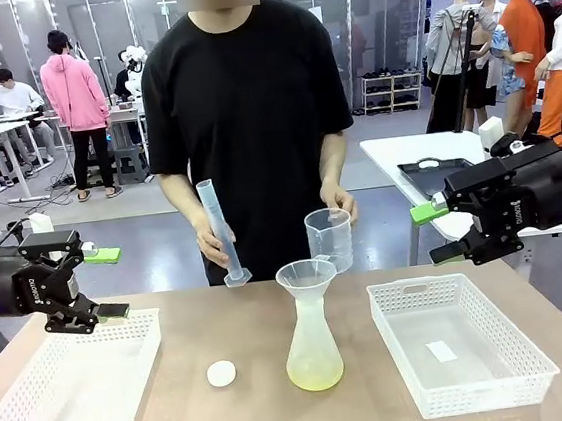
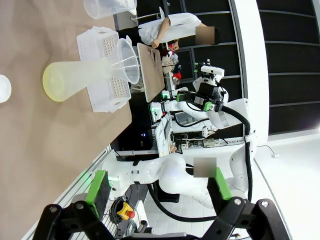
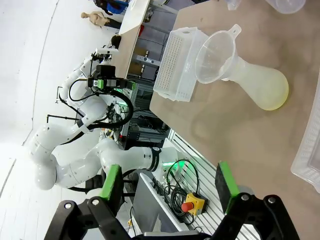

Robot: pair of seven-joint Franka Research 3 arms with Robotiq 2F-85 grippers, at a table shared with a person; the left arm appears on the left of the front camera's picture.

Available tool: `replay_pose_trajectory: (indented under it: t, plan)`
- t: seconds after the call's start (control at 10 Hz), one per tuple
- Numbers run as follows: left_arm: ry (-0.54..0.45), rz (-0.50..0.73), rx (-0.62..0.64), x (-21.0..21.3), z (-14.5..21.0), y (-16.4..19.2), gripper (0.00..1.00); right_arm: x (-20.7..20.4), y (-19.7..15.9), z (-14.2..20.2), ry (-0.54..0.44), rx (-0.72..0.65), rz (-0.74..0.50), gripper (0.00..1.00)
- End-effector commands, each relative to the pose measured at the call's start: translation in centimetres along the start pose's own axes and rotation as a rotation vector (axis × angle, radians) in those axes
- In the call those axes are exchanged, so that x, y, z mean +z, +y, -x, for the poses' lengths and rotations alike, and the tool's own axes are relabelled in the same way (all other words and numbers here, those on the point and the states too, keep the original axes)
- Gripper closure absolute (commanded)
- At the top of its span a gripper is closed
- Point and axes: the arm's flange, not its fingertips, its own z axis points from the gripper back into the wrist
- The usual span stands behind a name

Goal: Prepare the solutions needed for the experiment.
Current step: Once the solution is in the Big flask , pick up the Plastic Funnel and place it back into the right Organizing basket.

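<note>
White perforated plastic left tray (image 1: 69,394) and right tray (image 1: 497,349) lie nearest. Between them a translucent conical flask (image 1: 313,348) stands upright, clear funnel (image 1: 306,273) in its neck, holding the solutions (image 1: 315,373), a shallow yellow-green layer. Both the left gripper (image 1: 108,284) and the right gripper (image 1: 434,233) hover wide open and empty, with the flask inboard and lower; the right gripper appears nearer. One hand (image 1: 209,246) holding a graduated cylinder (image 1: 219,227) and the other hand (image 1: 341,204) holding a clear beaker (image 1: 329,241) sit closest, just behind the funnel.
</note>
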Motion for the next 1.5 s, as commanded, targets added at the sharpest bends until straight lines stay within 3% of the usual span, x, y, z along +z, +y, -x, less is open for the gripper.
replay_pose_trajectory:
  t: [0.0,0.4,0.6,0.9,1.1,1.4]
  plan:
    - [0.005,0.013,0.002,0.0,-0.1,-0.2,0.0,0.1,0.3,0.0,0.007,-0.003,0.008,0.07]
    - [0.005,0.013,0.002,0.0,-0.1,-0.2,0.0,0.0,0.0,0.0,0.0,0.0,0.0,0.07]
    - [0.005,0.013,0.002,0.0,-0.1,-0.2,0.0,-1.2,0.4,-2.6,0.075,0.257,-0.032,0.07]
    - [0.005,0.013,0.002,0.0,-0.1,-0.2,0.0,-5.4,2.1,-5.0,0.348,0.641,-0.095,0.07]
    - [0.005,0.013,0.002,0.0,-0.1,-0.2,0.0,-7.8,2.9,-6.1,0.422,0.746,0.03,0.07]
    - [0.005,0.013,0.002,0.0,-0.1,-0.2,0.0,-9.6,3.1,-7.8,0.435,0.829,0.282,0.07]
